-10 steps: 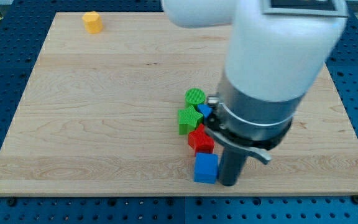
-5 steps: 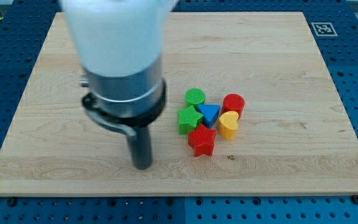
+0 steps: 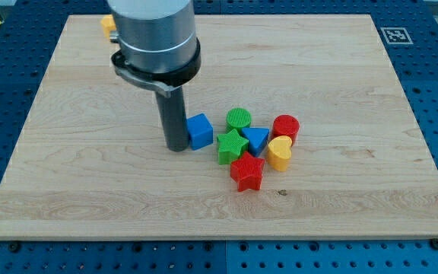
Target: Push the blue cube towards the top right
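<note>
The blue cube sits on the wooden board just left of a cluster of blocks. My tip rests on the board against the cube's left side, the dark rod rising above it. The cluster holds a green cylinder, a green star-like block, a blue triangle, a red cylinder, a yellow heart-like block and a red star. The cube's right corner is close to the green blocks.
A yellow block at the board's top left is partly hidden behind the arm. A fiducial marker sits at the board's top right corner. Blue perforated table surrounds the board.
My tip moved from the lower right of the cluster, to the board's left, and is now up against the blue cube. The cube now lies left of the cluster, not below it.
</note>
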Motion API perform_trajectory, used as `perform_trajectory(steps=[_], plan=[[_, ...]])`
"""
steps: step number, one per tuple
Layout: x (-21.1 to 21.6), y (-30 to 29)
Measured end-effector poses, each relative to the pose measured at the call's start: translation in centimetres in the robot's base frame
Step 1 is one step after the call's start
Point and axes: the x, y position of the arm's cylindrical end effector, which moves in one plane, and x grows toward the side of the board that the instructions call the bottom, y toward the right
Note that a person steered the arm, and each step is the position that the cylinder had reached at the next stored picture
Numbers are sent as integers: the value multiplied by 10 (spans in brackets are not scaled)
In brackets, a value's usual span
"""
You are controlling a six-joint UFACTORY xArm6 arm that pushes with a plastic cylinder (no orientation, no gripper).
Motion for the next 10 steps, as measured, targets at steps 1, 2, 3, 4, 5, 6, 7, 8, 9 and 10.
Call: perform_trajectory(steps=[1,2,3,4,5,6,7,8,9,10], plan=[[0,31],[0,56],[-6,66],[-23,67],[-55,68],[-85,86],[-118,109],[-141,121],[-125,155],[-125,202]])
